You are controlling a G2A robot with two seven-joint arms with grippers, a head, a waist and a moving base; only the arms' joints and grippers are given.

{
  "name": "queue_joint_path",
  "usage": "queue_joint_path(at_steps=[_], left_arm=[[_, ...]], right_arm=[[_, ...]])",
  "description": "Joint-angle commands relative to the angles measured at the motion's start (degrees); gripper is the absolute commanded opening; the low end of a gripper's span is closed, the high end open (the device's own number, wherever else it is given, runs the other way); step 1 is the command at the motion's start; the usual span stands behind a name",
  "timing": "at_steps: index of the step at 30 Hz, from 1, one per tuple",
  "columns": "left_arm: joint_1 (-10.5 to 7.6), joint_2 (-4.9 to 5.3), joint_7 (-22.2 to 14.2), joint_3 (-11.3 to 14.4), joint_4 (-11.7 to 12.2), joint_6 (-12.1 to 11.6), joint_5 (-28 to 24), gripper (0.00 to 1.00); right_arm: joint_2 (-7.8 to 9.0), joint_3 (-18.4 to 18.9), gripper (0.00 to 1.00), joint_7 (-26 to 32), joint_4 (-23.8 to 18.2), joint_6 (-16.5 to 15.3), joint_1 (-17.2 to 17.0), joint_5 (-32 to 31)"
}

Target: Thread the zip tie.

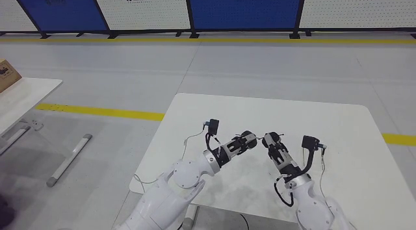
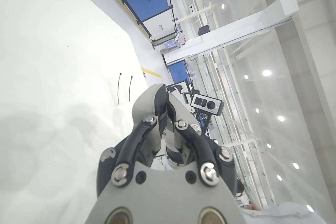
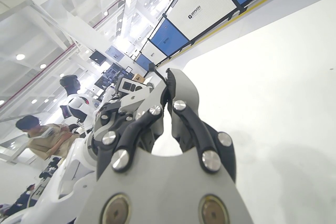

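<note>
There are three zip ties: two loose zip ties on the one desk and one held zip tie. Grippers number two: left gripper, right gripper.

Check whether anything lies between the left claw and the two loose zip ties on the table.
Nothing visible does. In the left wrist view only bare table separates the shut left claw from the two zip ties, which lie side by side, apart from each other.
</note>
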Motion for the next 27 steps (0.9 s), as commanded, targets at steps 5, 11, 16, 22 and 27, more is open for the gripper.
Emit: queue_joint_path(at_steps=[5,11,16,22,27], left_arm=[[0.06,0.07,0.08,0.02,-0.09,0.14,0.01,0.0],[0.05,0.17,0.61,-0.1,0.24,0.76,0.83,0.0],[-0.02,0.14,1.89,0.61,0.44,1.27,2.9,0.03],[-0.1,0.17,1.83,0.8,0.41,1.33,3.13,0.16],[0.06,0.24,1.73,0.95,0.14,1.38,3.59,0.08]], right_arm=[[-0.01,0.06,0.0,-0.36,-0.02,0.15,-0.21,-0.48],[-0.08,-0.06,0.0,-1.87,-0.07,0.94,-0.48,-1.79],[-0.17,-0.29,0.0,-2.65,-0.12,1.32,-0.71,-2.52],[-0.22,-0.31,0.0,-3.2,-0.19,1.32,-0.95,-2.92],[-0.26,-0.35,0.0,-3.47,-0.15,1.52,-0.99,-3.42]])
